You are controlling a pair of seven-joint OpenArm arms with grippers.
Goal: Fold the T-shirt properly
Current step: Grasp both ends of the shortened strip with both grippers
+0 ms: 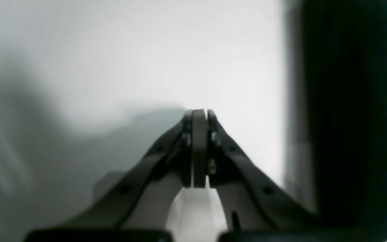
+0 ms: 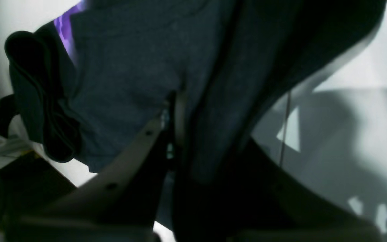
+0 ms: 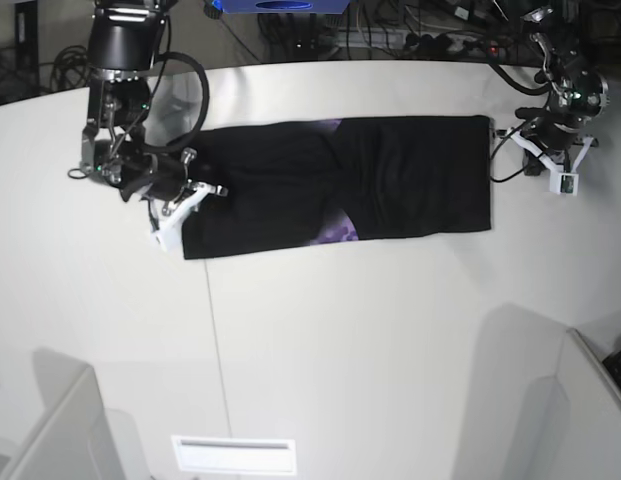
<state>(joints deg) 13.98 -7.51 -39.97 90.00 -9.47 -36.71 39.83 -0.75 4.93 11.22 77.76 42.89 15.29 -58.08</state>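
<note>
The T-shirt lay as a long black band across the white table. The right gripper had its fingers closing on the shirt's edge. The left gripper sat beside the opposite end, fingers together, empty.

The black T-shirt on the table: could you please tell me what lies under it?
Under the black cloth T-shirt only the white table shows around its edges; anything beneath the cloth is covered.
</note>
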